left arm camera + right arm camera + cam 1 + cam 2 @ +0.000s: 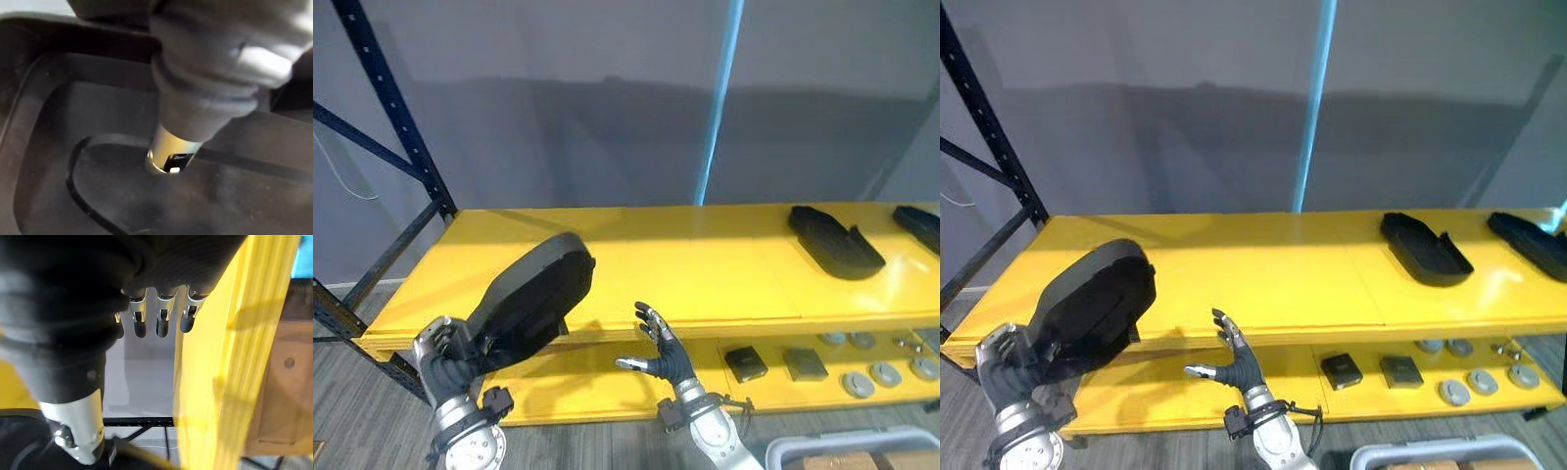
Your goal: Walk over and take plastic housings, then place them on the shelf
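One left hand, fingers clenched round the lower end of a dark plastic housing; the item is raised and tilted over the front left edge of the yellow shelf. One right hand, fingers spread, empty, just before the shelf edge. Second housing and third housing lie flat at far right. Advice: carry the item inward past the edge, lower it flat, then release.

The plastic housing is black, the shelf yellow, the wall grey.
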Controlling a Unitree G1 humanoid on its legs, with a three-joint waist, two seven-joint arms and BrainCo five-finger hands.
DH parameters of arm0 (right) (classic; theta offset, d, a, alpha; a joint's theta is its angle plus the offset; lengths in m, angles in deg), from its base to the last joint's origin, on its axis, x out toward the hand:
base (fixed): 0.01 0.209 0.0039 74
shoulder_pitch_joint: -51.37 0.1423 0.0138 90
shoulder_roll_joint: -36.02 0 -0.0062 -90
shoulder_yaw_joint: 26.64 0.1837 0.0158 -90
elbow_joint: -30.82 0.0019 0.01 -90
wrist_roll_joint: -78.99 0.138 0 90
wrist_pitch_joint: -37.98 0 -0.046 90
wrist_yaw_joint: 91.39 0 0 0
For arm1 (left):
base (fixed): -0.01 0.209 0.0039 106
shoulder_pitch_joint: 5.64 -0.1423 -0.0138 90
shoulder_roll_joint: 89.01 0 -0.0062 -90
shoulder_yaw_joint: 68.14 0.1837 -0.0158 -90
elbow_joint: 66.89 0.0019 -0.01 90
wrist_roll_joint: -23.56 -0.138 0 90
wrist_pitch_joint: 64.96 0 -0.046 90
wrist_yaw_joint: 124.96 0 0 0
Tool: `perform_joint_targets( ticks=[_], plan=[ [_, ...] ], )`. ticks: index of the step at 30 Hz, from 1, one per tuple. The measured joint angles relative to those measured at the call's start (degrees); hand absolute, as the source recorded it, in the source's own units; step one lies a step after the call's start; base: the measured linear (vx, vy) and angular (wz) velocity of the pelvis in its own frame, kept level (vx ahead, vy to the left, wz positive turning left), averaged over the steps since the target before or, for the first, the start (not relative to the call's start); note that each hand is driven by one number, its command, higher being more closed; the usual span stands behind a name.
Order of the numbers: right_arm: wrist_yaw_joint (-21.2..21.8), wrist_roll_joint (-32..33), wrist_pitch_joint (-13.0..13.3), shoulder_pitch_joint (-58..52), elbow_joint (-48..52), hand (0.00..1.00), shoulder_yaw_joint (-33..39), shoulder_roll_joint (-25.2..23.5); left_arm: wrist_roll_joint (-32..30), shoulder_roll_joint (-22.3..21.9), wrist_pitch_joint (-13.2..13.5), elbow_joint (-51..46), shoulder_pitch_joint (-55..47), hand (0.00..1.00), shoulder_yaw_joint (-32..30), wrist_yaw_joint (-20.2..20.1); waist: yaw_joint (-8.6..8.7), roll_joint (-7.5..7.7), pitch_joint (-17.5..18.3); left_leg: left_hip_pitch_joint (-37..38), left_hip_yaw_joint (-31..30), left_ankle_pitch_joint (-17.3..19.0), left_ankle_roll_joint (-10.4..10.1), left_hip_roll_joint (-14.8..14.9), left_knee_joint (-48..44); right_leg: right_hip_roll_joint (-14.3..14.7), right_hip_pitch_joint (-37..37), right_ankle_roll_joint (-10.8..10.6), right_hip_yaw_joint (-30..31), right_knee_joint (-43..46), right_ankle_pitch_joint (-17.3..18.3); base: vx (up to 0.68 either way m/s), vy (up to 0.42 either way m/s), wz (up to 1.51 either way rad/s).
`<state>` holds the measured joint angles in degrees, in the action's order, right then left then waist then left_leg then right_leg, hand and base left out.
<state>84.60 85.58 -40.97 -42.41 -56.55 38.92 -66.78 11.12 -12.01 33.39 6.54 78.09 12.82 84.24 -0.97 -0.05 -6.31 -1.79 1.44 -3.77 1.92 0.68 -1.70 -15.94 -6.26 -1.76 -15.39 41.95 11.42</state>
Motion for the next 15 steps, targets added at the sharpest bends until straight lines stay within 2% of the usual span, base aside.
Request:
perform_joint_targets(
  ticks=[1,3,4,5,6,8,10,12,13,15],
  plan=[
    [0.4,0.4,0.3,-1.2,1.2,0.00,0.5,0.1,0.3,0.1,0.1,0.3,0.8,1.00,0.8,-0.2,0.53,0.01,0.0,0.0,-0.9,0.1,-0.1,0.0,0.0,1.5,-1.1,-0.2,1.5,-3.7,0.3,0.04,-0.063,0.53],
    [1.3,2.4,1.2,-4.4,4.3,0.00,3.4,0.0,5.7,0.4,1.9,1.8,2.8,1.00,3.5,-1.9,2.29,0.15,0.0,-0.1,-3.5,0.5,-0.8,-0.1,0.0,6.8,-2.9,-0.7,8.7,-18.1,0.2,0.09,-0.167,0.70],
    [1.4,2.9,1.3,-6.3,5.9,0.00,5.7,-0.4,10.8,0.5,2.9,2.2,3.0,1.00,4.6,-3.2,2.85,1.42,0.3,0.0,-4.3,1.0,-1.6,-1.2,-0.1,8.1,-2.8,-0.9,12.4,-24.8,-0.9,0.14,-0.246,0.53],
    [1.4,3.2,1.3,-6.7,6.3,0.00,6.3,-0.8,12.1,0.6,3.2,2.2,3.1,1.00,5.0,-3.6,2.94,2.04,0.5,0.1,-4.4,1.3,-2.1,-1.8,-0.1,8.1,-2.9,-1.0,13.5,-25.9,-2.3,0.16,-0.244,0.44],
    [1.1,4.9,1.4,-8.6,7.7,0.00,9.9,-0.6,21.5,-0.8,4.7,2.8,3.0,1.00,6.3,-6.3,3.44,1.69,-0.1,1.3,-4.8,1.6,-3.1,-2.1,0.5,8.2,-2.2,-2.7,14.4,-26.8,-6.7,0.18,-0.207,0.14],
    [0.7,4.8,1.4,-8.7,7.8,0.00,12.6,-0.5,29.4,-1.8,6.0,2.7,3.0,1.00,6.1,-9.0,3.40,0.17,0.4,0.8,-3.7,2.0,-3.9,0.1,0.5,10.2,-1.5,-1.8,14.7,-30.4,-8.7,0.17,-0.113,-0.21],
    [0.4,4.3,1.4,-9.4,8.8,0.00,14.7,-0.6,37.1,-1.8,7.6,2.3,3.6,1.00,6.0,-10.6,3.67,-0.09,0.5,0.6,-2.3,2.1,-4.9,2.1,1.6,12.5,-0.2,-0.9,15.3,-35.3,-11.9,0.17,-0.068,-0.41],
    [-0.3,3.7,1.3,-11.4,12.0,0.00,16.7,-0.6,41.6,-2.1,7.7,2.4,3.9,1.00,6.2,-11.2,4.07,-0.12,0.4,0.6,-1.0,2.2,-5.6,3.0,2.4,13.5,-0.1,-0.7,16.4,-37.6,-13.0,0.15,-0.035,-0.32],
    [-1.1,2.2,1.3,-12.7,14.7,0.00,18.5,-0.6,45.0,-2.0,7.7,2.6,4.2,1.00,6.3,-11.2,5.33,-0.25,0.3,0.7,-0.4,2.3,-5.6,3.4,3.1,13.6,0.0,-0.8,16.6,-38.6,-13.2,0.13,-0.006,-0.22],
    [-2.1,1.0,1.3,-13.6,16.9,0.00,21.2,-0.7,48.4,-1.5,7.7,3.8,5.9,1.00,6.9,-11.0,6.43,-0.27,0.1,0.8,0.5,2.4,-5.7,3.4,3.7,13.7,-0.4,-0.9,17.4,-38.8,-13.3,0.12,0.031,-0.23]
  ],
)
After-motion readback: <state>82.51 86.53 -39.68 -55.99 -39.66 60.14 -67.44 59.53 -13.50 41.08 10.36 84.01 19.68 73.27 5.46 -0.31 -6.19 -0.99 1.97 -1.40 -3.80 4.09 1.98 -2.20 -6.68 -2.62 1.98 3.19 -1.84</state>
